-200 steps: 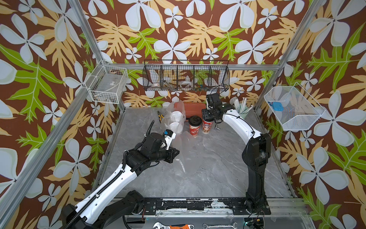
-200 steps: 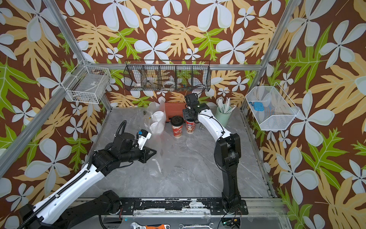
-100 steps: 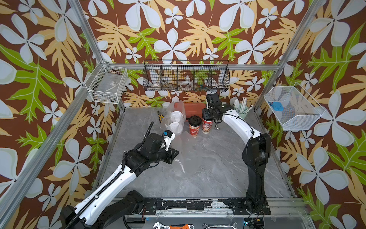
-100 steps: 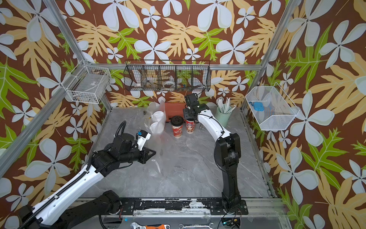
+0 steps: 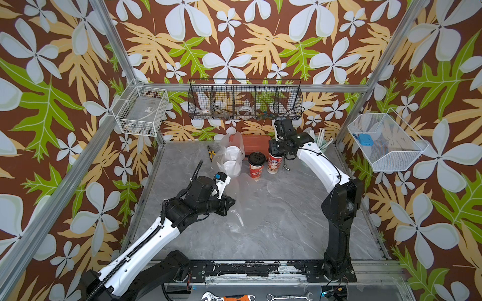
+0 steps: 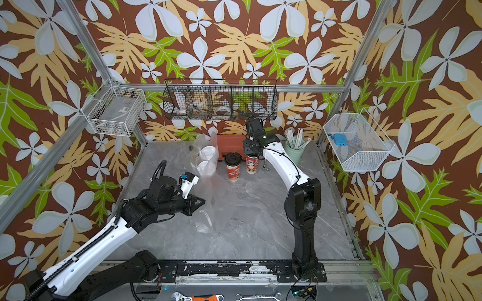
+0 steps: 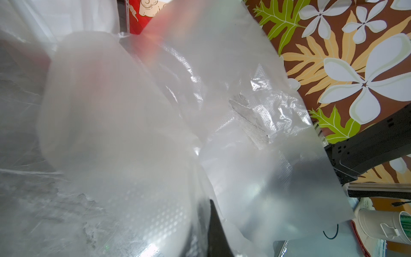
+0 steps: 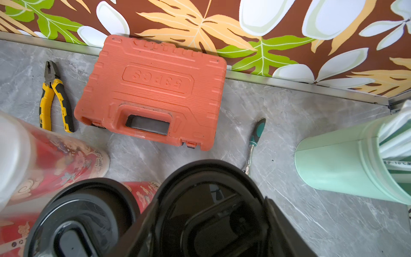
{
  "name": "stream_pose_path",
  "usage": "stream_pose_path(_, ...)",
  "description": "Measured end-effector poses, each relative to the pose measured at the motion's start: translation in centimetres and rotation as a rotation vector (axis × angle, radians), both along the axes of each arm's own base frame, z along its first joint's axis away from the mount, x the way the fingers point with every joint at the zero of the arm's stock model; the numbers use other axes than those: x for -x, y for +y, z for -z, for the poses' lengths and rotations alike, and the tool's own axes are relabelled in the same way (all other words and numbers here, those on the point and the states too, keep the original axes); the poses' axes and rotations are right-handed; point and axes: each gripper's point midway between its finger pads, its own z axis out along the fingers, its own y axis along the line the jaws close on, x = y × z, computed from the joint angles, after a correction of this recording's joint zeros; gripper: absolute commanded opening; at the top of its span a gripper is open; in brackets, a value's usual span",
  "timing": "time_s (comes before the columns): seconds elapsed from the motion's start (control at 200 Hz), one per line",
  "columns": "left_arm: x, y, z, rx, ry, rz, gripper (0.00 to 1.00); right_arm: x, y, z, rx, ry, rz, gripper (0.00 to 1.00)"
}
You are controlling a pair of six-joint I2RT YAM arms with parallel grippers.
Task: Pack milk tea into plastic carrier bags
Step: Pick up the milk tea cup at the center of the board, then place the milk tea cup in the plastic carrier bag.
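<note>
The left hand [image 5: 230, 202] is pressed together, pinching a plastic bag [image 7: 244, 111] of white-lid cups that hangs just in front of it. The right hand [image 5: 277, 152] sits around the top of a black-lid cup [image 5: 274, 165]. It already squeezes the cup.

I think the step is picking up this cup. The next move should go straight up. A second cup [image 5: 256, 166] stands just beside the hand, and a green straw cup [image 8: 347, 160] is near its other side. The surface [image 5: 273, 221] between the two hands holds the second cup and part of the bag.

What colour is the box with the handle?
Orange. The box shows best in the right wrist view.
</note>
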Motion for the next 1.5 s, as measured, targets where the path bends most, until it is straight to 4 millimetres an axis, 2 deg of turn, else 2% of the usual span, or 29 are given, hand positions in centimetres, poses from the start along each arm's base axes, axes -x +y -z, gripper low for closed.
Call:
stream_pose_path(0.14, -0.2, 0.2, 0.2, -0.002, 0.005, -0.022, 0.0, 1.3, -0.5, -2.0, -0.007, -0.013, -0.001, 0.54)
stream_pose_path(0.26, -0.3, 0.3, 0.1, -0.006, 0.001, -0.029, 0.0, 2.7, -1.0, -5.2, -0.03, -0.059, -0.002, 0.52)
stream_pose_path(0.41, -0.3, 0.6, 0.3, -0.013, -0.003, -0.043, 0.0, 5.5, -1.0, -9.3, -0.065, -0.113, -0.021, 0.52)
stream_pose_path(0.756, 0.2, 1.0, 1.3, -0.021, 0.007, -0.043, 0.0, 14.3, 2.6, -18.4, -0.204, -0.233, -0.159, 0.51)
stream_pose_path(0.921, 0.4, 1.2, 1.5, -0.025, 0.008, -0.046, 0.0, 18.1, 4.6, -21.1, -0.287, -0.26, -0.226, 0.5)
stream_pose_path(1.066, 0.4, 1.2, 1.5, -0.026, 0.006, -0.047, 0.0, 21.0, 7.1, -21.9, -0.352, -0.245, -0.294, 0.49)
stream_pose_path(1.221, 0.5, 1.3, 1.3, -0.021, 0.0, -0.048, 0.0, 23.8, 10.0, -21.8, -0.402, -0.207, -0.376, 0.49)
stream_pose_path(1.376, 0.6, 1.4, 1.6, -0.021, -0.001, -0.048, 0.0, 24.6, 11.7, -19.7, -0.404, -0.149, -0.392, 0.49)
stream_pose_path(1.501, 0.7, 1.4, 1.8, -0.024, 0.004, -0.048, 0.0, 24.5, 12.9, -17.5, -0.382, -0.104, -0.4, 0.48)
